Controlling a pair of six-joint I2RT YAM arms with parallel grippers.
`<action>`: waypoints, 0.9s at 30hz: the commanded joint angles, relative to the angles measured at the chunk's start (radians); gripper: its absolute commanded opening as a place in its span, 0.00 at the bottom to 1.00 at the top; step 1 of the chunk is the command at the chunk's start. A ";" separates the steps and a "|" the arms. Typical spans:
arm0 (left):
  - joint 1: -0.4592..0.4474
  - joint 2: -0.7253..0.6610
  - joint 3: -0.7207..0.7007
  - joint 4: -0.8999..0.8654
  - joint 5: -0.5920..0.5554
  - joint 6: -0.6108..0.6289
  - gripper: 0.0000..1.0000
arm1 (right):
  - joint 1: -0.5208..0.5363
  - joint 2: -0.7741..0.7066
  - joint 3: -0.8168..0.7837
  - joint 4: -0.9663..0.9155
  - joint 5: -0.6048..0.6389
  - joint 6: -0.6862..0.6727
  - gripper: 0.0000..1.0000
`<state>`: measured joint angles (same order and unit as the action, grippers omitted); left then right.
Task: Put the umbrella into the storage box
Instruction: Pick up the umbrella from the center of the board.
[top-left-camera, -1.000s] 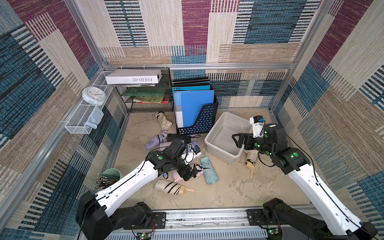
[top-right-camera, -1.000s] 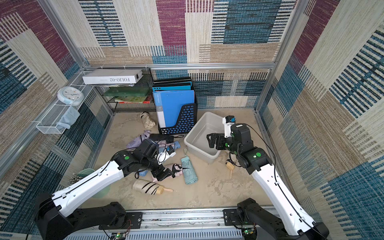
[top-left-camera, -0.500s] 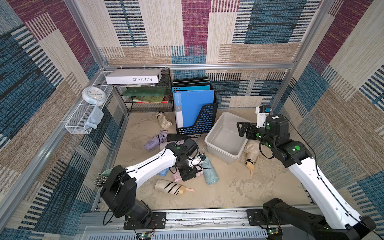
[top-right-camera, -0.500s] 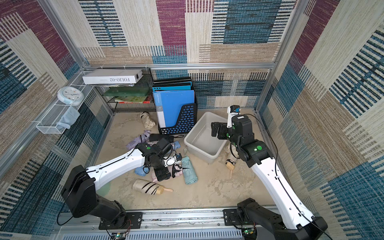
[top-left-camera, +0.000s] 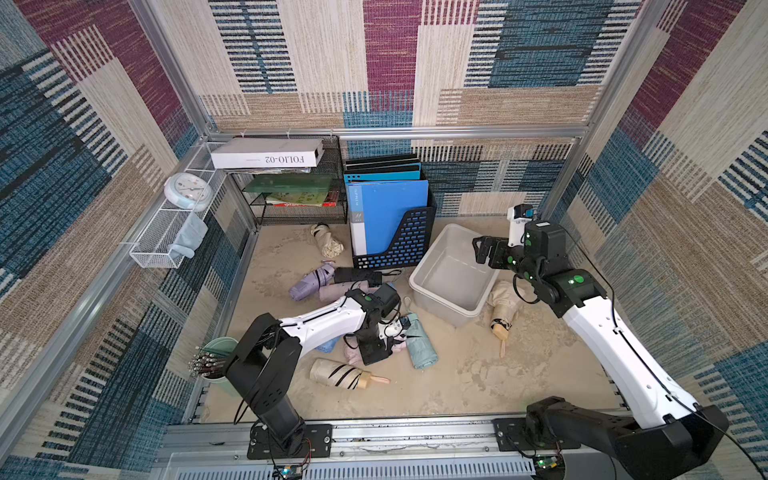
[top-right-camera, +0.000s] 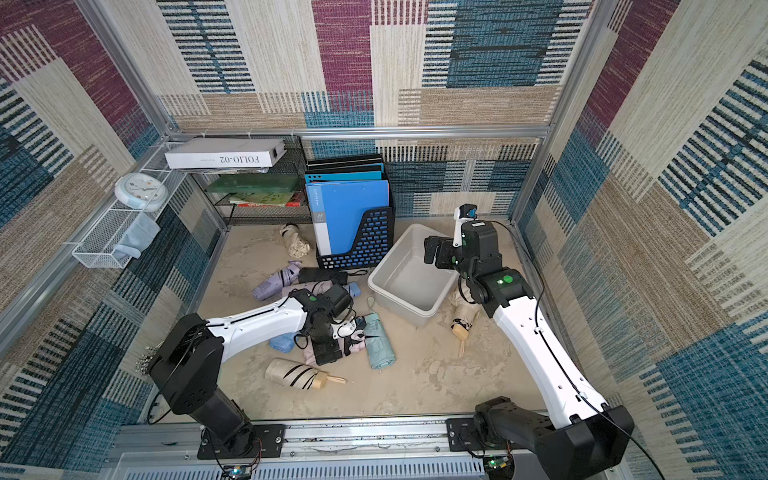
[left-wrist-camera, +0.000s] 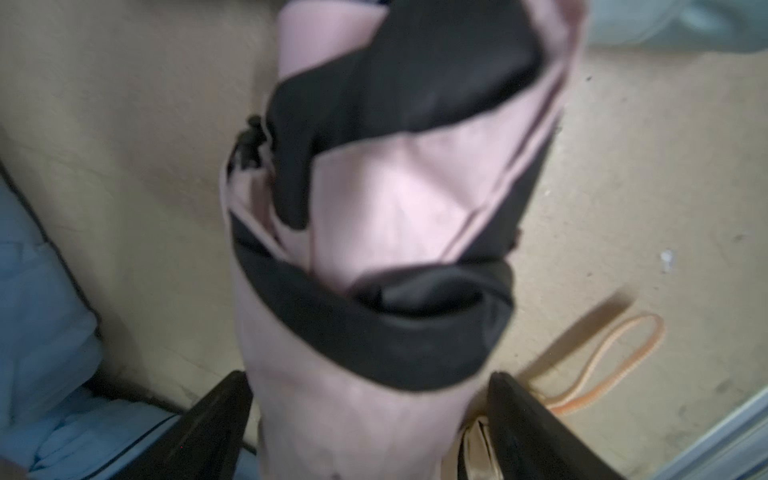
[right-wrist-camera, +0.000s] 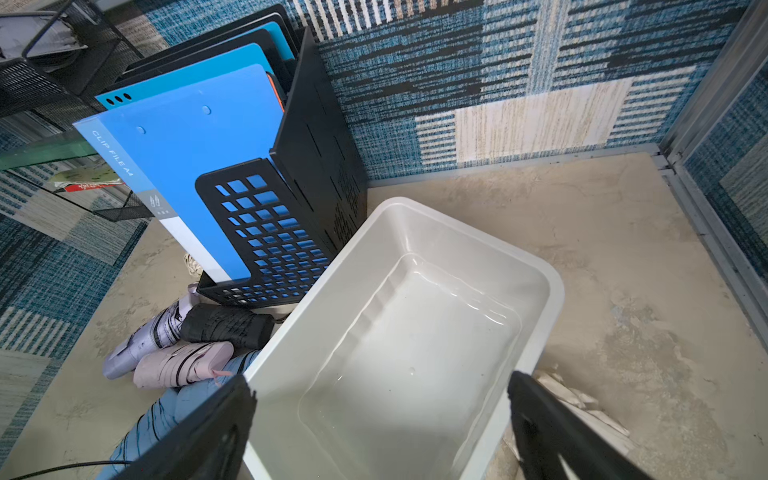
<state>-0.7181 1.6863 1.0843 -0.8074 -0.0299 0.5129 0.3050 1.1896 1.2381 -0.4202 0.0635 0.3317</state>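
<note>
- On the left wall a white wire basket (top-left-camera: 149, 254) carries a round clock (top-left-camera: 187, 195) and a pale blue cloth
- Near the front left corner a green cup (top-left-camera: 219, 344) of pens stands on the sandy surface (top-left-camera: 457, 374)
- The left gripper (top-left-camera: 376, 358) points down into a heap of folded umbrellas near the middle of the surface. In the left wrist view its jaws are spread, one on each side of the pink umbrella (left-wrist-camera: 395, 199) with black panels, and blur hides whether they touch it
- The pink umbrella lies flat on the surface, to the left of the storage box and outside it
- A striped beige umbrella (top-left-camera: 338, 374) lies in front of the heap, and a teal umbrella (top-left-camera: 419, 340) lies just beside the left gripper on its right
- A lilac umbrella (top-left-camera: 309, 282) and a black umbrella (top-left-camera: 357, 275) lie behind the heap
- A black file holder (top-left-camera: 399, 245) with blue folders stands at the back, just beside the box's far left corner
- The storage box (top-left-camera: 438, 308) sits right of the middle, set askew to the walls. Its bare floor shows in the right wrist view (right-wrist-camera: 361, 266)
- The right gripper (top-left-camera: 478, 249) hovers over the box's right rim, its jaws spread wide above the open box in the right wrist view
- A beige umbrella (top-left-camera: 503, 299) with a wooden handle lies just beside the box's right wall, under the right arm
</note>
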 joint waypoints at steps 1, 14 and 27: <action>0.003 0.020 0.006 0.038 -0.023 0.025 0.90 | -0.018 0.018 0.029 0.022 -0.042 -0.020 0.99; 0.014 0.063 -0.011 0.085 -0.028 0.059 0.66 | -0.034 0.053 0.048 0.007 -0.061 -0.019 0.99; 0.015 -0.060 -0.059 0.079 0.008 0.022 0.29 | -0.033 0.100 0.152 -0.167 -0.154 -0.242 0.99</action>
<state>-0.7036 1.6489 1.0264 -0.7227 -0.0471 0.5537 0.2699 1.2850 1.3697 -0.5182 -0.0509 0.1936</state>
